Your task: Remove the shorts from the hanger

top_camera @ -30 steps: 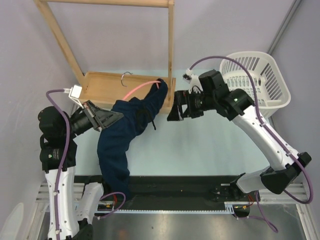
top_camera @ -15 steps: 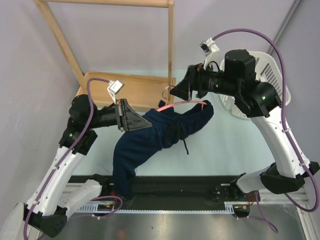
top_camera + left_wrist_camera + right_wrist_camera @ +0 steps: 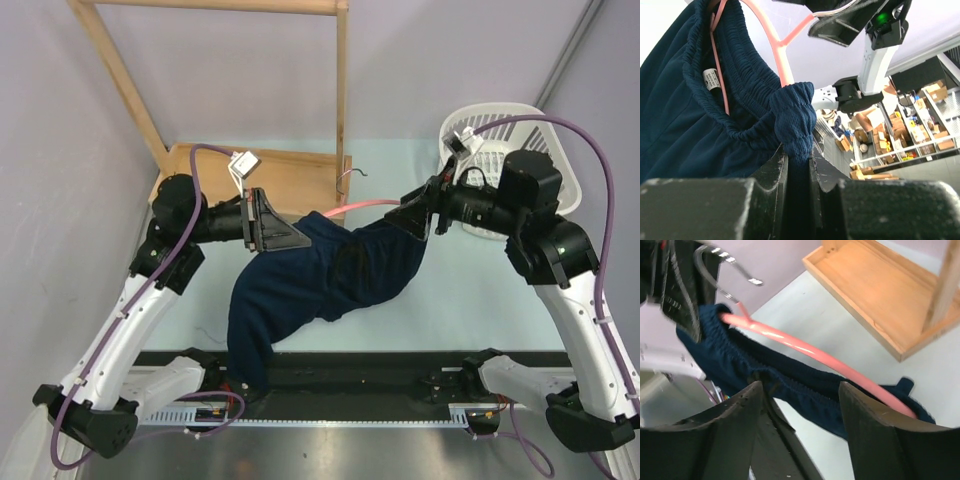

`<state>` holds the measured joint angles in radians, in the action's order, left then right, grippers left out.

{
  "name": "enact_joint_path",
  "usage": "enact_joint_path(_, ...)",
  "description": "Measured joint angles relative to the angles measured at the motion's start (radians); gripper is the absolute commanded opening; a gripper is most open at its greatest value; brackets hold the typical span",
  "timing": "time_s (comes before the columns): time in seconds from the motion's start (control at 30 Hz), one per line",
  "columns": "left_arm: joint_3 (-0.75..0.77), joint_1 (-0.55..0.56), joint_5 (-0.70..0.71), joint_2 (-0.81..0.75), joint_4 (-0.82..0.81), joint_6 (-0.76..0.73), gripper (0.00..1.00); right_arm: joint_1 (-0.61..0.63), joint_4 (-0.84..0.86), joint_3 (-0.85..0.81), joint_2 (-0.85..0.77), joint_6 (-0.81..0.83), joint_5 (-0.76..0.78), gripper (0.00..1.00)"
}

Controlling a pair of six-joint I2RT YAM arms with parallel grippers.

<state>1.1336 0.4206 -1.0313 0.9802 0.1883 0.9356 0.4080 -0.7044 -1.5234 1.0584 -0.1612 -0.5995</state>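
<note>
From above, the shorts (image 3: 330,275) hang in the air over the bench (image 3: 470,290), stretched between the 2 arms with 1 leg trailing down toward the near edge. The pink hanger (image 3: 365,206) is threaded through the waistband, and its metal hook (image 3: 352,178) looks clear of the wooden rack (image 3: 340,90). The left gripper (image 3: 290,238) is at the left end of the waistband and the right gripper (image 3: 412,213) at the right end. In the left wrist view, the left gripper (image 3: 797,165) is narrow, pinching a bunched fold of the elastic waistband, and the hanger (image 3: 772,47) arches up out of the shorts (image 3: 685,125). In the right wrist view, the right gripper (image 3: 800,390) stands fairly wide, its fingers (image 3: 875,430) either side of the waistband with nothing pinched yet; the hanger (image 3: 805,347) lies along the fabric's top edge. By my judgement the garment is lifted and braced, but the separation itself is not done: the hanger must still be gripped and slid out.
</note>
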Motion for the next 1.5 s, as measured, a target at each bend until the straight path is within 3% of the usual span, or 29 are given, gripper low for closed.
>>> enact_joint_path(0.43,0.0,0.0,-0.046,0.021,-0.033,0.009,0.0,0.072,0.029,0.021,0.054,0.229,0.017,0.69)
enact_joint_path(0.7,-0.007,0.0,-0.094,0.021,-0.058,0.014,0.0,0.1,0.036,0.041,0.06,0.332,0.14,0.74)
enact_joint_path(0.87,-0.006,0.0,-0.093,0.032,-0.072,0.015,0.0,0.102,0.051,0.044,0.062,0.364,0.177,0.7)
enact_joint_path(1.07,-0.004,-0.001,-0.09,0.066,-0.074,0.015,0.0,0.108,0.064,0.067,0.087,0.407,0.147,0.45)
enact_joint_path(1.17,0.009,-0.005,-0.083,0.091,-0.066,0.016,0.0,0.113,0.073,0.074,0.11,0.443,0.137,0.28)
enact_joint_path(1.2,0.014,-0.01,-0.077,0.098,-0.058,0.016,0.0,0.113,0.076,0.076,0.116,0.455,0.138,0.18)
enact_joint_path(1.27,0.039,-0.018,-0.063,0.12,-0.016,0.013,0.07,0.111,0.08,0.081,0.127,0.508,0.143,0.06)
enact_joint_path(1.33,0.08,-0.025,-0.042,0.143,0.056,-0.002,0.2,0.111,0.08,0.088,0.128,0.557,0.145,0.0)
enact_joint_path(1.5,0.232,-0.027,0.036,0.195,0.259,-0.153,0.56,0.115,0.067,0.1,0.127,0.641,0.146,0.0)
